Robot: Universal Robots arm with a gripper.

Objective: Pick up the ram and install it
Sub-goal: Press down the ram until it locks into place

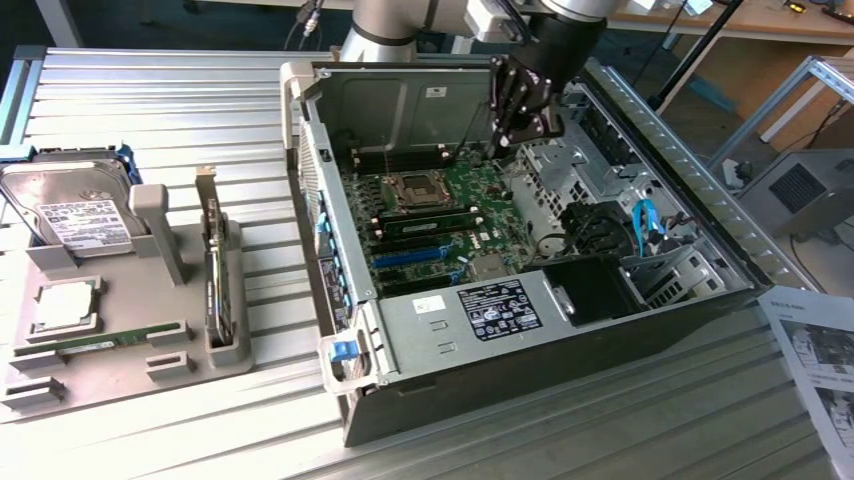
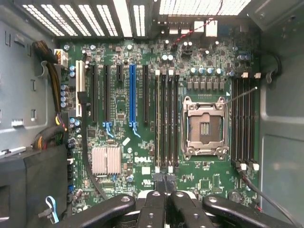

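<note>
On the grey tray [image 1: 134, 375] at the exterior view's left, the ram [image 1: 100, 342] lies flat in a narrow groove along the near edge. It is a thin green stick, seated so that it cannot slide and its long edge is free to be pinched. Nothing touches it.

The same tray holds the square silver processor chip [image 1: 63, 305] in its own pocket just beyond the ram. The hard drive [image 1: 74, 215] sits at the far end, and the dark expansion card [image 1: 214, 270] stands on edge in a slot along the tray's right side. Each part has its own recess, so the arm can find it in a known spot.

To the exterior view's right, well apart from the tray, the computer case [image 1: 441, 350] lies on its side on the ribbed metal table [image 1: 160, 110]. Its panel is off, so the motherboard [image 1: 461, 190] faces up.

The gripper [image 1: 521, 125] hangs over the far part of the case, pointing straight down at the board. In the wrist view the gripper [image 2: 165, 179] has its two fingers pressed together with nothing between them. They line up with the end of the memory slots [image 2: 166, 123] beside the empty processor socket [image 2: 204, 126]. By my reckoning the pincer is empty and the ram has not been fetched. A greenish strip shows among those slots from outside, but I cannot tell whether a stick sits there.
</note>
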